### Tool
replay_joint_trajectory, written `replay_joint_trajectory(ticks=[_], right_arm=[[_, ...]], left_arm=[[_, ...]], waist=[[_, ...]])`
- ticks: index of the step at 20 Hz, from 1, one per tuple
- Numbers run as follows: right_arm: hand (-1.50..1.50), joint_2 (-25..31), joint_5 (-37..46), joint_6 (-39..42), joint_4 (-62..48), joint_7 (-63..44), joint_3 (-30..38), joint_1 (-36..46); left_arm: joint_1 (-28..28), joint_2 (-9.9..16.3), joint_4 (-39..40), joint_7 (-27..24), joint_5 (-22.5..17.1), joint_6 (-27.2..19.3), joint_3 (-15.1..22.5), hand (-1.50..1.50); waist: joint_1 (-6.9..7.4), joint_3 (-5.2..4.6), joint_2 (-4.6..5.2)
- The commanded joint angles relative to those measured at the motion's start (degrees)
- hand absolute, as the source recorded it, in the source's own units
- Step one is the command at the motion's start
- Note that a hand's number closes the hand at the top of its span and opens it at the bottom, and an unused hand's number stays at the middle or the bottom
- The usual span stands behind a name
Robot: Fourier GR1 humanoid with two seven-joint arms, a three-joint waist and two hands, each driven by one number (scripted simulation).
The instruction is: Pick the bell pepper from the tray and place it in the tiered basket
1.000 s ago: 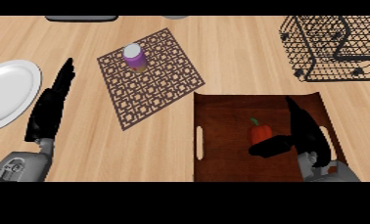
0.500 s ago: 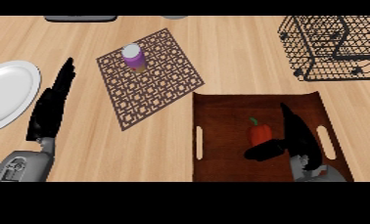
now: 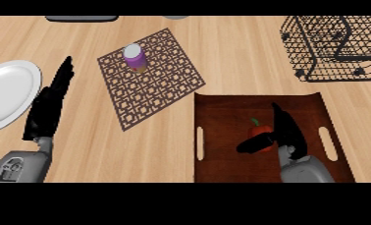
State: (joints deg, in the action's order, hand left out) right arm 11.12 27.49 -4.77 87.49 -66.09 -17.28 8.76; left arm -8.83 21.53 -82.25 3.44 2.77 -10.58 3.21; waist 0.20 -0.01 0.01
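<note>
A small red bell pepper (image 3: 260,130) with a green stem lies in the middle of the dark brown tray (image 3: 225,155) at the lower right. My right hand (image 3: 289,129) is over the tray, fingers straight beside the pepper's right side and thumb (image 3: 253,145) reaching across over its near side; the hand is open around it. The black wire tiered basket (image 3: 330,47) stands at the upper right, beyond the tray. My left hand (image 3: 49,103) rests open at the left, fingers pointing up.
A brown lattice mat (image 3: 152,76) lies at centre with a small purple bottle (image 3: 135,57) near its far-left edge. A white plate (image 3: 13,89) sits at the left edge. Grey objects (image 3: 82,18) line the far edge.
My right hand has slid left and nearer across the tray, closing in on the pepper's right side with the thumb now across over it. The left hand has stayed put.
</note>
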Motion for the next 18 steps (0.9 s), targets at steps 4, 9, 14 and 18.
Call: replay_joint_trajectory(ticks=[4,9,14,18], right_arm=[[1.50,-3.03,-5.29,7.15,-6.61,0.48,1.59,3.00],[1.50,0.26,1.46,8.47,-5.58,1.94,-2.88,0.93],[1.50,-4.39,0.76,4.89,-0.72,-2.33,2.80,3.33],[1.50,-2.26,1.76,9.24,-4.08,9.54,0.87,7.00]], left_arm=[[-0.62,1.06,0.12,0.18,-0.51,2.35,-2.70,0.00],[-0.26,-1.29,-1.48,1.58,2.22,0.26,-1.39,0.00],[3.00,-3.09,-1.08,-1.60,3.53,0.26,-1.55,0.00],[0.34,-2.08,-0.88,0.42,1.24,3.65,-3.54,0.00]], waist=[[0.08,0.02,0.05],[-0.18,0.01,-0.05],[-0.26,-0.01,-0.08],[0.08,0.01,0.05]])
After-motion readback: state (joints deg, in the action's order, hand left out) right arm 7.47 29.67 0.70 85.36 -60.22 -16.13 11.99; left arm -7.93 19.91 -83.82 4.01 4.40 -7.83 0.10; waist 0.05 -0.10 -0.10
